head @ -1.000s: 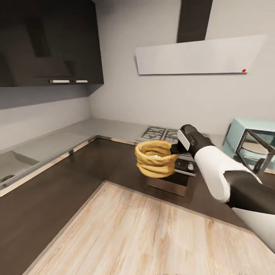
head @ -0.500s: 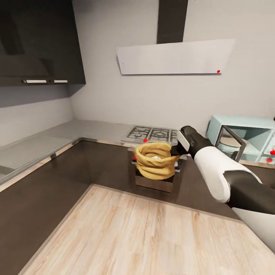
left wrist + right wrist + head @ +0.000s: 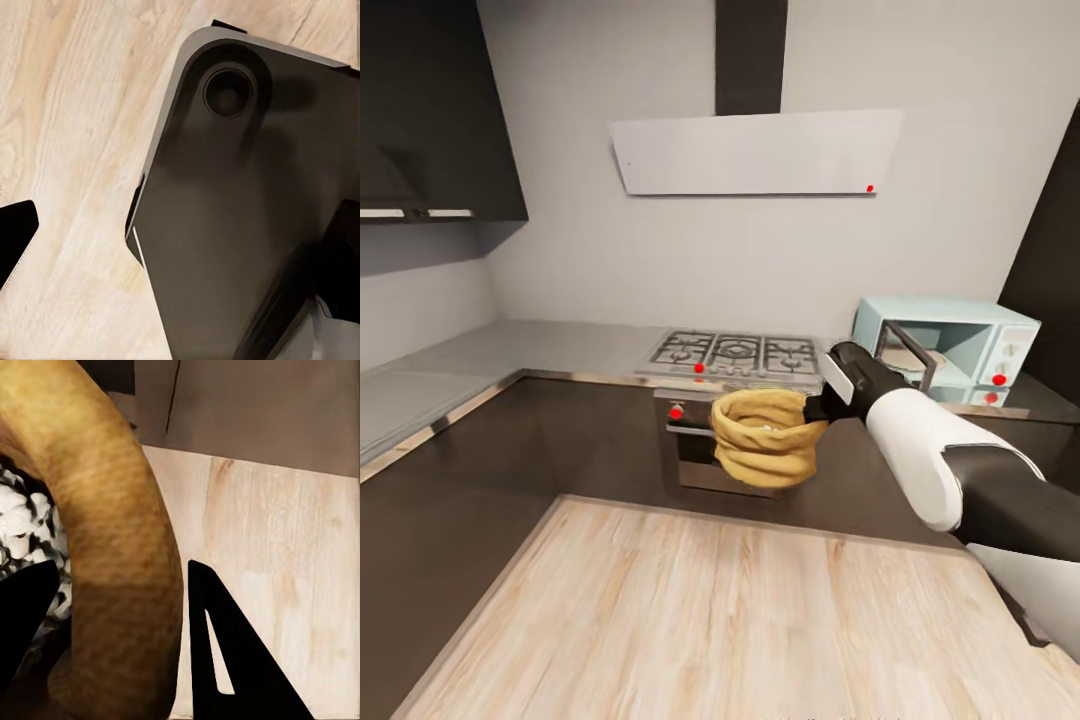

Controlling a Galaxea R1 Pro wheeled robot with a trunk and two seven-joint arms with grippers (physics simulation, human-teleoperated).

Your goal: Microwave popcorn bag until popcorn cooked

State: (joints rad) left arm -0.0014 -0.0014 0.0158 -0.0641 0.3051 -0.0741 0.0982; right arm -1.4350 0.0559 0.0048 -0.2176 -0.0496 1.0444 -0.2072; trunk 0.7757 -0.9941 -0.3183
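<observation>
Tan popcorn bag [image 3: 765,438] clamped by rim in right gripper [image 3: 818,408], carried above floor. View has swung since a second ago: microwave [image 3: 945,347] at bench's right end now fuller, door ajar. Loading next. Left gripper state unclear.

Wrinkled matt tan paper on the popcorn bag [image 3: 764,441], smooth grey sheen on the counter [image 3: 480,352], pale wood-grain floor [image 3: 690,620].
</observation>
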